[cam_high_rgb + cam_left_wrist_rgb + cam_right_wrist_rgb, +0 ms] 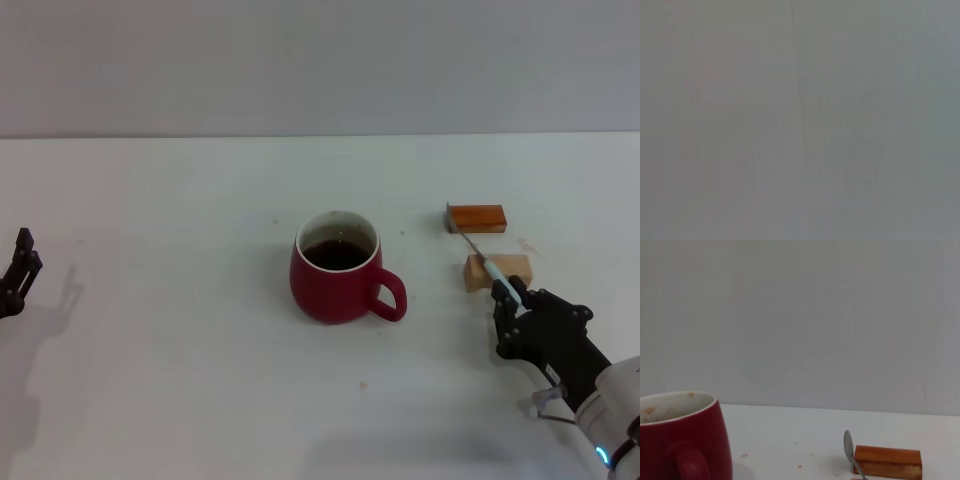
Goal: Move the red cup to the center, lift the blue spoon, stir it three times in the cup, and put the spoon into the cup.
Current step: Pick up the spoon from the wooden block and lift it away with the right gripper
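The red cup stands near the middle of the table with dark liquid inside and its handle toward my right arm. It also shows in the right wrist view. The blue spoon lies across the tan wooden block, with its metal bowl by the orange-brown block. In the right wrist view the spoon bowl leans beside the orange-brown block. My right gripper is at the spoon's pale-blue handle end. My left gripper is open and empty at the far left.
The white table runs back to a grey wall. The two blocks sit right of the cup. The left wrist view shows only a blank grey surface.
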`<control>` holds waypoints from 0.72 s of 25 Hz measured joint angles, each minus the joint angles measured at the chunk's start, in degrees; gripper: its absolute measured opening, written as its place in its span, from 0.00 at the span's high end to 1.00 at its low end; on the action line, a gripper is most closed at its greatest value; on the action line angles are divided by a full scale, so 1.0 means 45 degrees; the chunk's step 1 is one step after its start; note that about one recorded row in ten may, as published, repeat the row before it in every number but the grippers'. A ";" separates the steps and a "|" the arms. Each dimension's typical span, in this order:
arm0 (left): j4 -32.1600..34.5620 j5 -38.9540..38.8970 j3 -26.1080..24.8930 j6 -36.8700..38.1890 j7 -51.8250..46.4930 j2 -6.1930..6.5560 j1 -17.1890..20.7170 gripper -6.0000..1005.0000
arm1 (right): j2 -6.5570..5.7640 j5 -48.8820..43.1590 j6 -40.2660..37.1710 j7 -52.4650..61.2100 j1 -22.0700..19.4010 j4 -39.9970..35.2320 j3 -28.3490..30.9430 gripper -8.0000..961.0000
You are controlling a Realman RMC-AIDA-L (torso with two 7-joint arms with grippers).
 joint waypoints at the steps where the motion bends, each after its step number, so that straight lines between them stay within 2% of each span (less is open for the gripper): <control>1: 0.0000 0.0000 0.0000 0.0001 0.0005 0.0001 -0.0005 0.15 | 0.0000 0.0002 -0.0001 0.0000 -0.0032 0.0029 0.0008 0.83; 5: 0.0000 -0.0022 0.0000 0.0016 0.0011 0.0001 -0.0017 0.15 | -0.0020 0.0002 -0.0068 -0.0088 -0.0117 0.0092 -0.0015 0.86; 18: 0.0000 -0.0050 -0.0016 0.0055 0.0017 0.0001 -0.0036 0.15 | -0.0172 -0.0009 -0.0138 -0.1118 -0.0666 0.1329 0.0252 0.86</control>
